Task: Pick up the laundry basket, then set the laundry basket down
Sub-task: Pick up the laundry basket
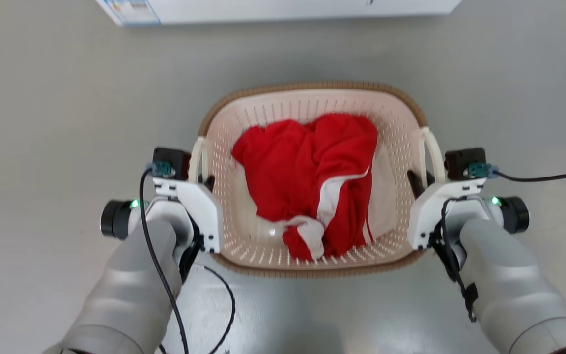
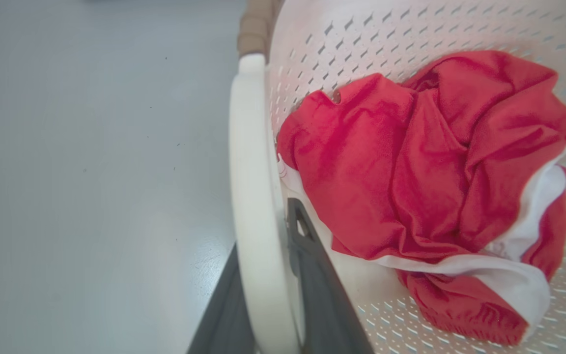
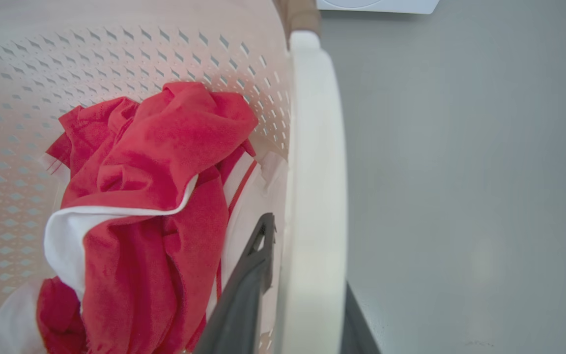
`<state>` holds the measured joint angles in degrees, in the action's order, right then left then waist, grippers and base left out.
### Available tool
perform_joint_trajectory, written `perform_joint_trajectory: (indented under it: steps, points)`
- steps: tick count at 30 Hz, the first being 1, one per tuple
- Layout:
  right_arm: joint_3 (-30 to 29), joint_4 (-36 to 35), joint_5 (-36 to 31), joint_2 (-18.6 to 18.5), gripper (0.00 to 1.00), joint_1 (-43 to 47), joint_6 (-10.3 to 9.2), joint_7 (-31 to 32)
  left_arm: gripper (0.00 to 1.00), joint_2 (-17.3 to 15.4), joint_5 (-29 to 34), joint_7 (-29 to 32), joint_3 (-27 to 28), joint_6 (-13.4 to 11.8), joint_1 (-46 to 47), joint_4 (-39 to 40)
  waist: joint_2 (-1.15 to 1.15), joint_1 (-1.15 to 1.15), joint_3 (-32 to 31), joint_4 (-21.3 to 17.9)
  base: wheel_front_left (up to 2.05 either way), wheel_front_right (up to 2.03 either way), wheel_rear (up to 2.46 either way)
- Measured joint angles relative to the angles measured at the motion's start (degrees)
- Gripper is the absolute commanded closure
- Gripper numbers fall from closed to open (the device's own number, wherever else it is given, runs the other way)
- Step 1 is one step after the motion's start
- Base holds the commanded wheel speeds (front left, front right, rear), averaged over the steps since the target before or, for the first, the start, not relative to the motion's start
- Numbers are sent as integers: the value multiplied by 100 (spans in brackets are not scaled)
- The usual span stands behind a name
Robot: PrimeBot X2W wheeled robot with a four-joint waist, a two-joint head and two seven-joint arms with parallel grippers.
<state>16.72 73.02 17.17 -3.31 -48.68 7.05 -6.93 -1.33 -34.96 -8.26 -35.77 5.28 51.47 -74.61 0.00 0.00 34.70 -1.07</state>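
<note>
**While the robot is holding it at both sides, laundry basket (image 1: 312, 87) is awaiting its set-down**

While a grey floor (image 1: 42, 123) is spreading beneath it and a white appliance (image 1: 288, 10) is edging into the top of the head view, the basket is sitting squarely between the robot's two arms, carrying a crumpled red and white garment (image 1: 307, 167). The left gripper (image 2: 263, 226) is clamping narrowly on the left loop handle (image 2: 248, 172), with one dark finger inside the perforated wall and one outside. The right gripper (image 3: 307, 250) is clamping the right loop handle (image 3: 312, 147) the same way. The grasp is looking complete. Whether the basket is hanging clear of the floor cannot be told from these views, so the lift is probably either starting or under way. The setting down is yet to come.
</note>
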Motion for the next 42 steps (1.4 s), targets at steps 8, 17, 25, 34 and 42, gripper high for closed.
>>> perform_joint_trajectory:
  steps: [8,17,25,34,42]
  points:
    - [294,10,255,25,100,420,1,327,100,5,-100,191,-48,1,-586,7,0,0,-871,-70,0,0,0]
    - [826,-103,781,35,100,1135,0,734,100,2,-148,402,-154,2,-1299,5,0,0,-1832,-179,0,0,0]
    - [1303,-205,1125,27,100,1652,-5,1103,100,-29,-310,588,-325,12,-1879,3,0,0,-2607,-244,0,0,0]
    - [1633,-189,1330,15,100,2022,-8,1385,100,-63,-461,996,-638,34,-2346,151,0,0,-3272,-262,0,0,0]
    - [1881,-260,1597,-8,100,2191,-51,1636,100,-105,-664,1280,-892,30,-2536,342,0,0,-3493,-289,0,0,0]
